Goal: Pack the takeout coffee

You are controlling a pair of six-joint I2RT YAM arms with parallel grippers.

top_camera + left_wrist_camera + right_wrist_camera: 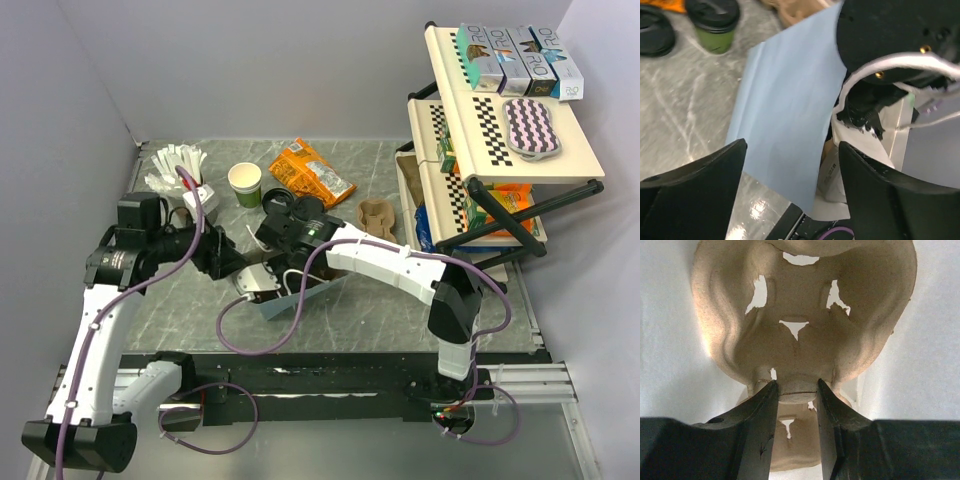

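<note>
The left wrist view best shows the coffee point(715, 25): upright on the worktop point(680, 110), beyond the left jaws and off to their left, outside the bag point(785, 110). Those jaws stand wide apart with the bag between them; whether they touch it I cannot tell. Only the right wrist view shows the right jaws nearly together, clamped on a pulp carrier's point(805, 340) middle bridge.
</note>
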